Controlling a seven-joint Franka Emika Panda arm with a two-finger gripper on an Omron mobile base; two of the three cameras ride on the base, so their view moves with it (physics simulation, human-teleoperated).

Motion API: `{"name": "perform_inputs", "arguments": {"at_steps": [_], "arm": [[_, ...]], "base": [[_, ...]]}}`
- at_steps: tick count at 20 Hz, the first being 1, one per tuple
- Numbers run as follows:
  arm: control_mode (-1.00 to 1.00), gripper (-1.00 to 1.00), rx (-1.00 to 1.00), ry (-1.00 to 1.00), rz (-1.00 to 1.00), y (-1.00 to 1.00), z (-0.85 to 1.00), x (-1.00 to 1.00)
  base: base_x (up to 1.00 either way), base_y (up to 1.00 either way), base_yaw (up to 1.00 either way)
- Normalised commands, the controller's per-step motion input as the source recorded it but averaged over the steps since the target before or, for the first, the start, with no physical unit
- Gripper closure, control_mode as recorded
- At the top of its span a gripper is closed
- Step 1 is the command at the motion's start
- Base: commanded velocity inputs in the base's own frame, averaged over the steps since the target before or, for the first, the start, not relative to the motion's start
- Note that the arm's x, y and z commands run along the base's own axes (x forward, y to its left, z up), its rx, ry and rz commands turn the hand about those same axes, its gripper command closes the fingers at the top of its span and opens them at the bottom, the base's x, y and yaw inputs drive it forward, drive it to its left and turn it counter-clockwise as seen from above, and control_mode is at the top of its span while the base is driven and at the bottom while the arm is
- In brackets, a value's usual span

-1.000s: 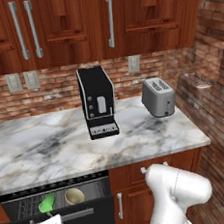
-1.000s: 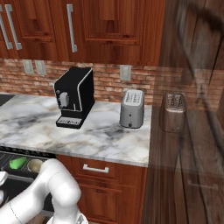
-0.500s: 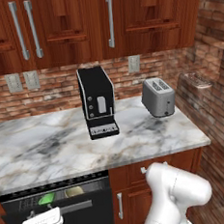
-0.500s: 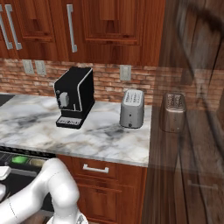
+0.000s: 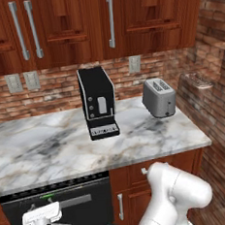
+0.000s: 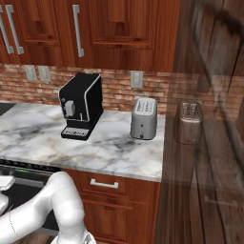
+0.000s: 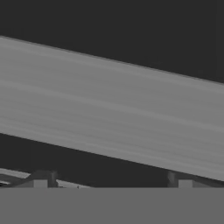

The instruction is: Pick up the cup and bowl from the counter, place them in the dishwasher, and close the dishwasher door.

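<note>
- Black dishwasher door [image 5: 60, 207] stands nearly shut under the marbled counter [image 5: 64, 143]; its grey bar handle [image 7: 112, 111] crosses my hand view.
- My pincer [image 7: 112, 180] gapes wide, holding nothing.

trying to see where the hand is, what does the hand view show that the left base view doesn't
Hand view alone: the grey horizontal bar handle close up, tilted across a flat black panel, with the pincer fingertips spread wide below it. Left base view alone: the white-and-grey marbled counter, black coffee machine, silver toaster. Shared: the black dishwasher door, which looks nearly shut.
</note>
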Motion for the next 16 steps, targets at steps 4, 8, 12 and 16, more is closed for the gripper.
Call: {"name": "perform_inputs", "arguments": {"at_steps": [4,8,12,16], "arm": [[-1.00,-1.00,0.00,-0.17,-0.12,-0.34,-0.83,0.53],[-1.00,-1.00,0.00,-0.17,-0.12,-0.32,-0.83,0.52],[-1.00,-1.00,0.00,-0.18,-0.12,-0.32,-0.81,0.51],[-1.00,-1.00,0.00,-0.18,-0.11,-0.33,-0.81,0.51]], "base": [[0.00,0.00,0.00],[0.00,0.00,0.00],[0.00,0.00,0.00],[0.00,0.00,0.00]]}}
